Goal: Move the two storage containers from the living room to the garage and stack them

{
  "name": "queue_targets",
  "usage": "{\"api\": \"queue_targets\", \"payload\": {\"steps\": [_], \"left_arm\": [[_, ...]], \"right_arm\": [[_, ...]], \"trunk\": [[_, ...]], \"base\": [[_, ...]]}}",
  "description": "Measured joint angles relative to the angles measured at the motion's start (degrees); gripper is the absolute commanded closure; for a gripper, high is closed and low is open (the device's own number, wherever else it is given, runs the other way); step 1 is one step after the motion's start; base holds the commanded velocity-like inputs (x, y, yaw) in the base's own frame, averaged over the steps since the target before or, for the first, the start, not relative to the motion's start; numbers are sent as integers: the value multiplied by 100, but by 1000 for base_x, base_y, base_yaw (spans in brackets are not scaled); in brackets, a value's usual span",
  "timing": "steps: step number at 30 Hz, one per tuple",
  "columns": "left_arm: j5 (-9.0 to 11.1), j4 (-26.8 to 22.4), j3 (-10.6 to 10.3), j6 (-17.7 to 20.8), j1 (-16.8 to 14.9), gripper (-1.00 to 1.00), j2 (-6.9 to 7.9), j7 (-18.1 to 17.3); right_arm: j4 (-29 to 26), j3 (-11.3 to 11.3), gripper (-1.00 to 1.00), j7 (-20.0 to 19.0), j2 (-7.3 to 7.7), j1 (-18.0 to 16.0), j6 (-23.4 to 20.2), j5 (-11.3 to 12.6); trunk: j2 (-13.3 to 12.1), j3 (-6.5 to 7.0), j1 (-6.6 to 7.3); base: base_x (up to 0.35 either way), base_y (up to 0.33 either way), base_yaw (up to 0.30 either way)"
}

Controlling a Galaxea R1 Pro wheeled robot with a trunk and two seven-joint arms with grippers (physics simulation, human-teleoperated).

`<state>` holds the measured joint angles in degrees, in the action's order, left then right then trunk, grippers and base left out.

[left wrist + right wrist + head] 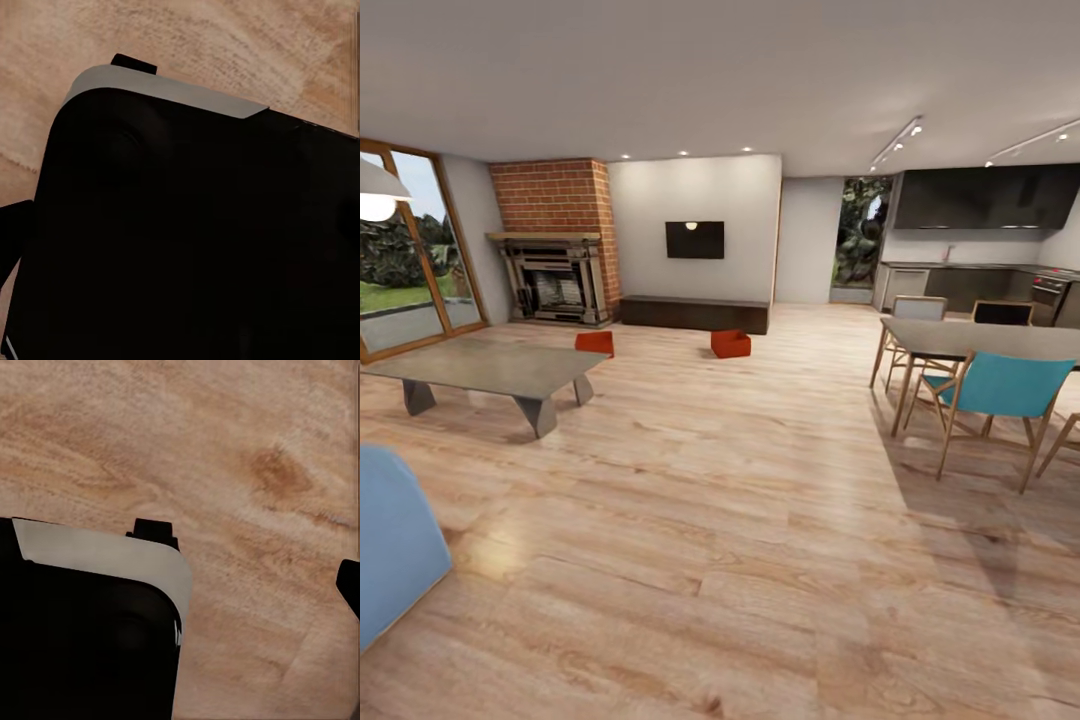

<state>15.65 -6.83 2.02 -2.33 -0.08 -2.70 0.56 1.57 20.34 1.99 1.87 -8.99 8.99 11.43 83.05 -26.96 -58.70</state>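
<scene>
2 storage containers (pixel 594 343) (pixel 730 343) sat well apart on the living room's light wood-plank floor (pixel 740 520), before the dark bench (pixel 694 313), fireplace (pixel 555 275) beside; grippers' state, I couldn't tell.

Both wrist cameras look down past the robot's own dark body. In the left wrist view, a black rounded housing (pixel 187 240) with a pale grey edge strip (pixel 165 91) takes up most of the frame, with a small dark tab (pixel 135 64) poking out above it. In the right wrist view, a similar black housing (pixel 82 637) with a light grey band (pixel 105 559) sits low, and a dark tip (pixel 349 585) shows at the edge. Whether either pincer is open or closed can't be told.
</scene>
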Motion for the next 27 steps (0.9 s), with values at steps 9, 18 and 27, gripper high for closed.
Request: {"api": "queue_targets", "payload": {"steps": [9,18,27], "left_arm": [[0,0,0,-8,0,-100,0,0],[0,0,2,-16,0,-100,0,0],[0,0,3,-10,0,-100,-2,0]], "right_arm": [[-1,0,-100,0,0,0,0,0],[1,0,-100,0,-3,0,0,0],[0,0,-100,0,0,0,0,0]], "trunk": [[0,0,0],[0,0,0],[0,0,0]], "base": [[326,0,0],[326,0,0],[326,0,0]]}}
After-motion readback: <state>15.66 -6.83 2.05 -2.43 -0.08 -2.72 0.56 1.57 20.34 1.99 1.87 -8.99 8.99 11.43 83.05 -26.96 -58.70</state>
